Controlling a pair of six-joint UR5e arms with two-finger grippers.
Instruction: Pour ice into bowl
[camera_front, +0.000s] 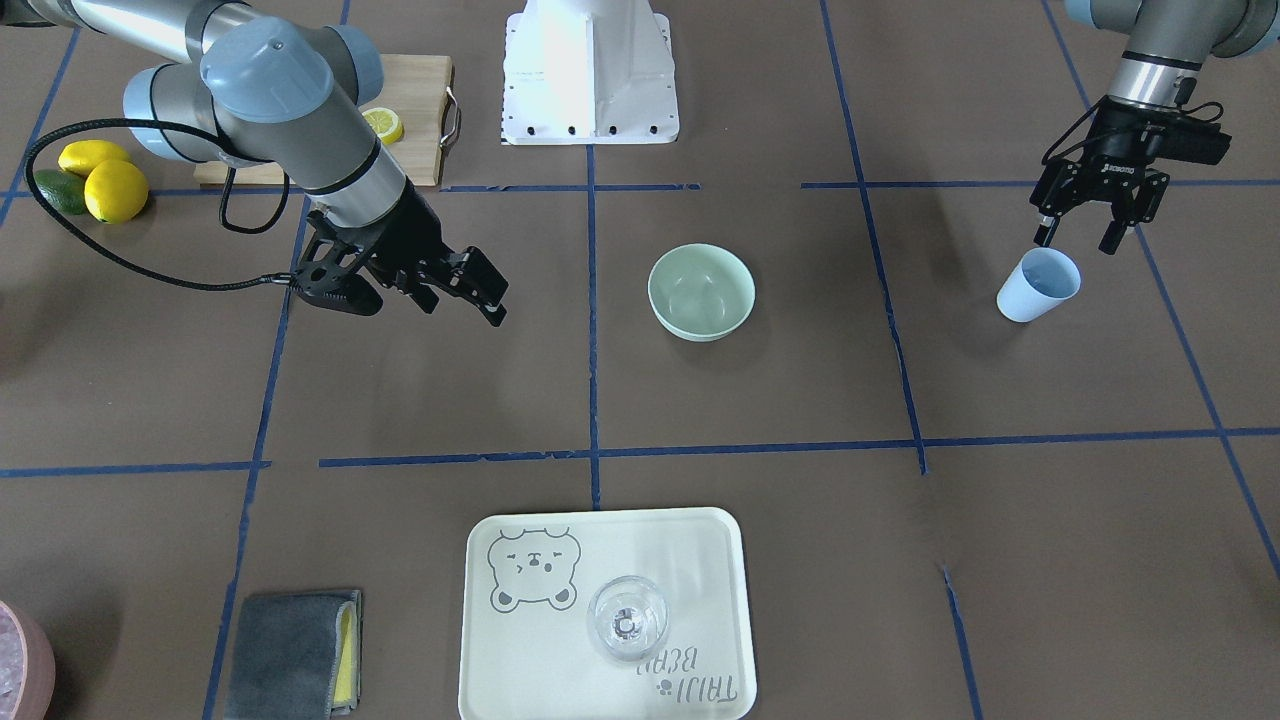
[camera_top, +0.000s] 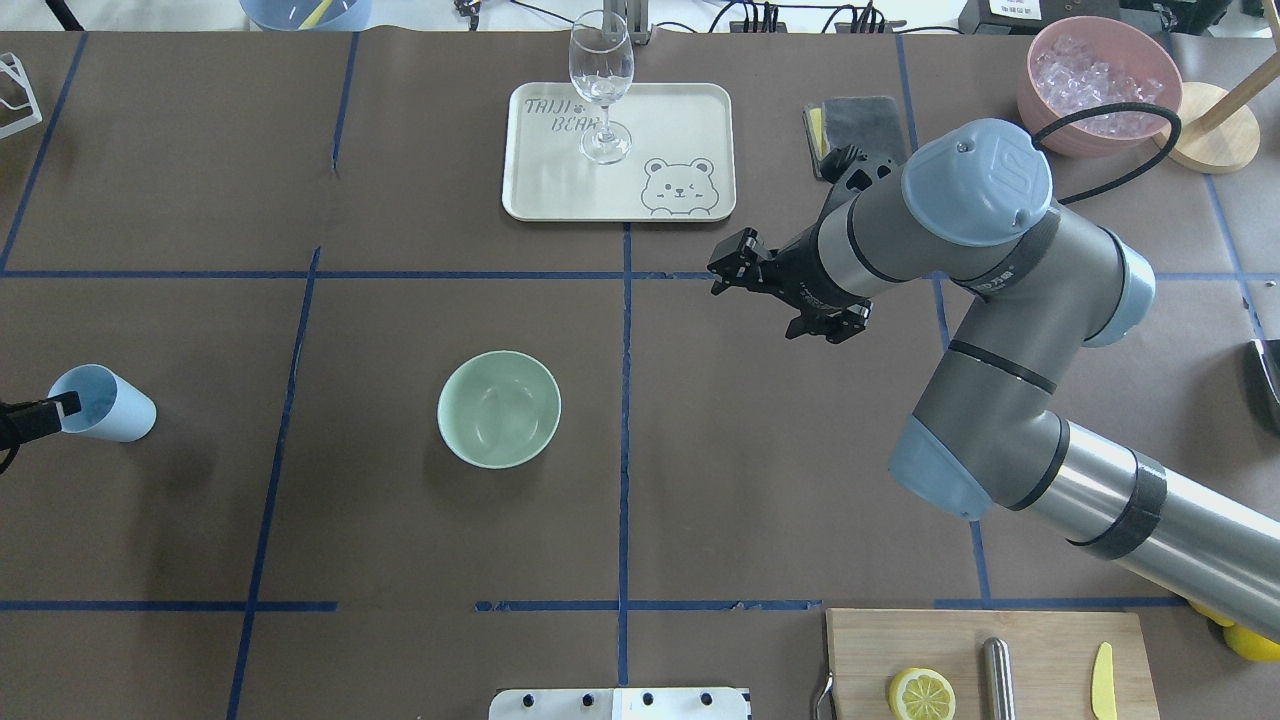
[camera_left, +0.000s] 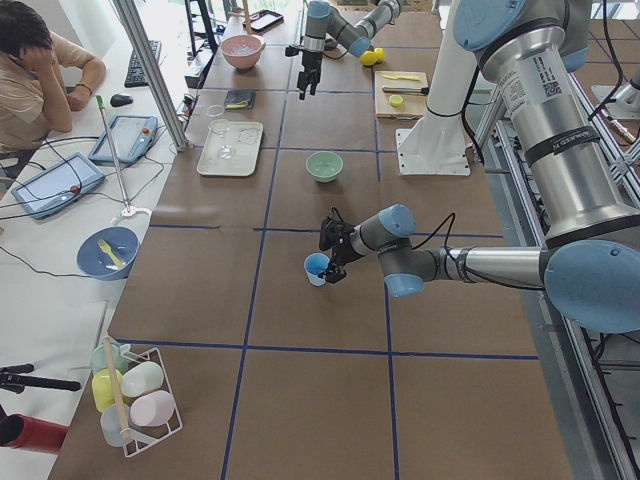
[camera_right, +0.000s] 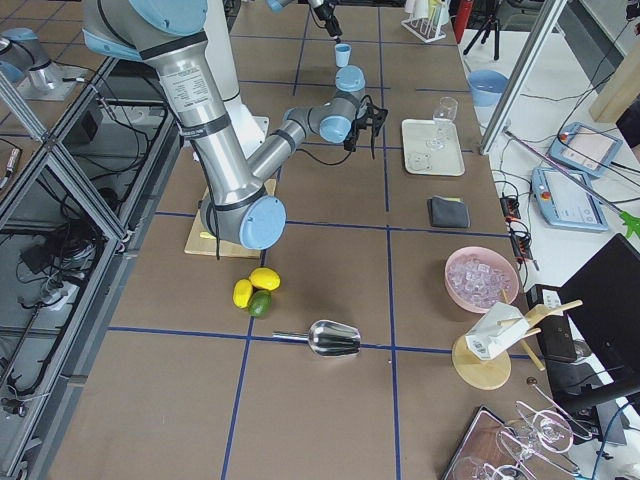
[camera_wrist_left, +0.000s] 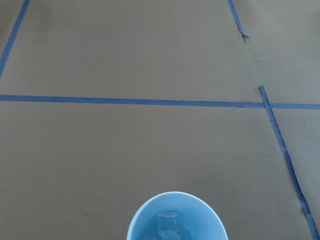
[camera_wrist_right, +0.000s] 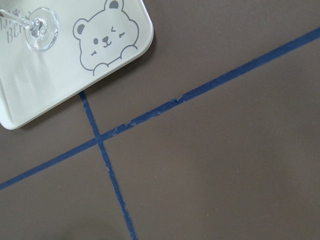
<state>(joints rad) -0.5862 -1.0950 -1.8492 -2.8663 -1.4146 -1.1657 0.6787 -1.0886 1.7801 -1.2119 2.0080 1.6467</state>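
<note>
the left gripper hangs just over the blue cup, its jaws parted and nothing clamped between them. in the overhead view one finger overlaps the cup's rim, so it may be straddling the wall ready to close, but contact cannot be confirmed. the ice sits at the bottom of that cup, a few glassy cubes seen only from the left wrist camera.

the bowl stands upright near the middle of the worktop, well apart from the cup. it lies toward the robot's right of it, at about the same depth on the worktop. any pour turns on that sideways carry: the cup has to be taken up, moved across, and tipped over the bowl's open mouth. the left arm is plainly the nearer one to the cup. the right gripper hovers beyond the bowl on the other side, jaws apart and empty, off to the side of both the bowl and the tray.

the wrist view cuts off the lower part of the cup and shows no fingers. the overhead view crops the left gripper at its edge. the bowl looks empty inside.
</note>
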